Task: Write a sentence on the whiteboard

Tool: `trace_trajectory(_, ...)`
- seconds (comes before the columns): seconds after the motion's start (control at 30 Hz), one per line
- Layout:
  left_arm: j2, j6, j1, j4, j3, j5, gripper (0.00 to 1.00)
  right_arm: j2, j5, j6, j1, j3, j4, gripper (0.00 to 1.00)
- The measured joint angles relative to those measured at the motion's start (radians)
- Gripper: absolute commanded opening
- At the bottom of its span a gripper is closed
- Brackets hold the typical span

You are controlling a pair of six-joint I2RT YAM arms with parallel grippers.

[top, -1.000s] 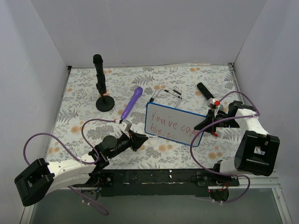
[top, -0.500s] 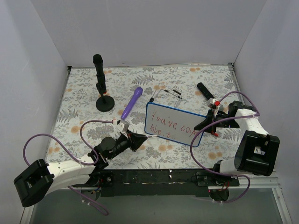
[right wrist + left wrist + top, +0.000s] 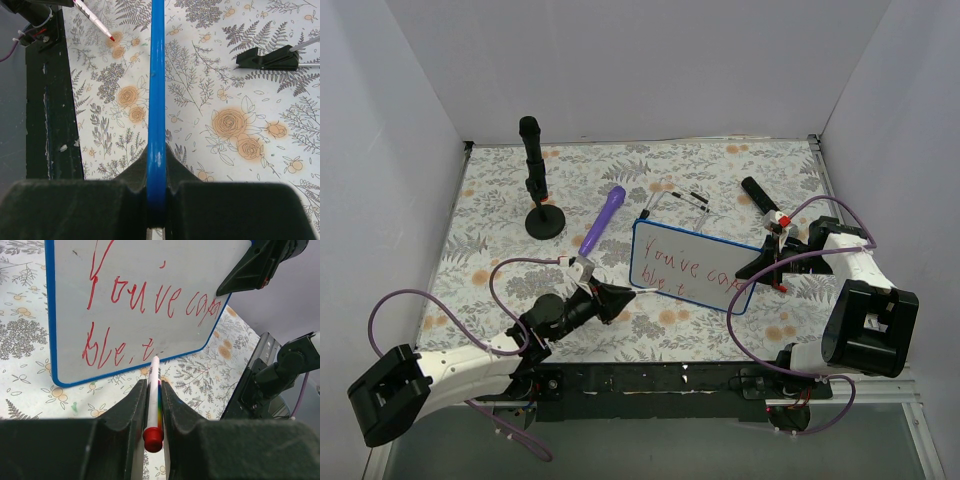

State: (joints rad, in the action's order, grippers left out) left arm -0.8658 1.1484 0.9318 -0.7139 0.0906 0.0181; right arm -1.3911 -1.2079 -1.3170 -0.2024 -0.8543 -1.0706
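Left wrist view: the left gripper point(image 3: 154, 390) is clamped tight on a marker point(image 3: 152, 405), which lies along the slot between the two fingers with its red cap toward the wrist and its tip pointing forward. The board point(image 3: 70, 315) lies directly ahead of these fingertips. The marker tip sits at the board's nearest blue rim, just below the last stroke; whether it touches cannot be told. The sentence point(image 3: 150, 300) runs in red across two lines, the first nearly reaching the far corner and the second stopped partway.

Right wrist view: the right gripper point(image 3: 156, 165) is closed on the board's rim, which runs edge-on straight out from between its fingers. Seen from the left wrist, it pinches the board corner far ahead and to the right.

Step in hand, as judged: writing the second line, between strokes. The next move calls for placing the tip on the bare white just right of the last letter, with light pressure, while the right gripper steadies the board.
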Motion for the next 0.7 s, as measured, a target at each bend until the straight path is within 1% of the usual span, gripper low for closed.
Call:
trace_trajectory(0.3,0.019,-0.014,0.0,0.022,0.008,-0.049,0.0,0.007,0.0,0.003,0.0,0.006,0.005,0.01)
trace_trajectory(0.7,0.029,0.023,0.0,0.018,0.008,-0.107,0.0,0.021,0.0,0.005,0.0,0.019,0.013,0.01)
